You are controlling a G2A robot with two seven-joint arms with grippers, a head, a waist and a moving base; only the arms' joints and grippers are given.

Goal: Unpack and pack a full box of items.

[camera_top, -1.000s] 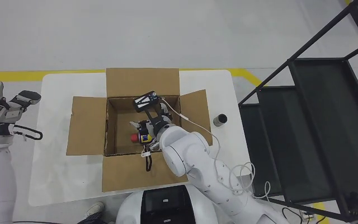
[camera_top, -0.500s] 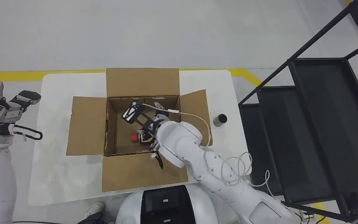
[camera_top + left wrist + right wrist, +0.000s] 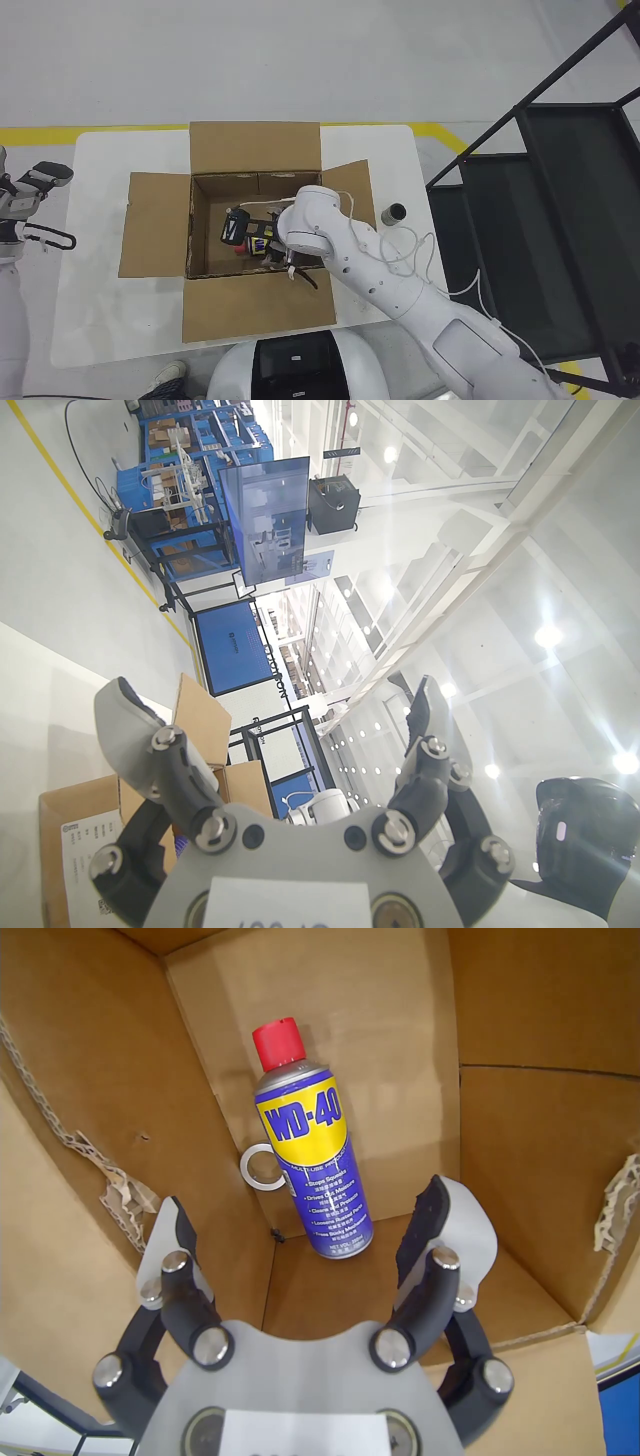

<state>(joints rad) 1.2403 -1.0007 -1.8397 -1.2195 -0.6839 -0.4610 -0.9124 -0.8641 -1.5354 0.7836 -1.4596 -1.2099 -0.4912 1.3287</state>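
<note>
While the right arm sits inside the open box (image 3: 160, 225) on the white bench (image 3: 100, 160), a dark cylinder (image 3: 393, 213) stands nearby. Left wrist: left hand (image 3: 274, 687) spread, empty, aimed at a warehouse ceiling. Right wrist: right hand (image 3: 303, 1198) spread, empty, near the spray can (image 3: 312, 1153) lying on the box floor. An off-centre close could roll it.

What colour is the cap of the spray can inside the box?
Red. The cap shows best in the right wrist view.
</note>
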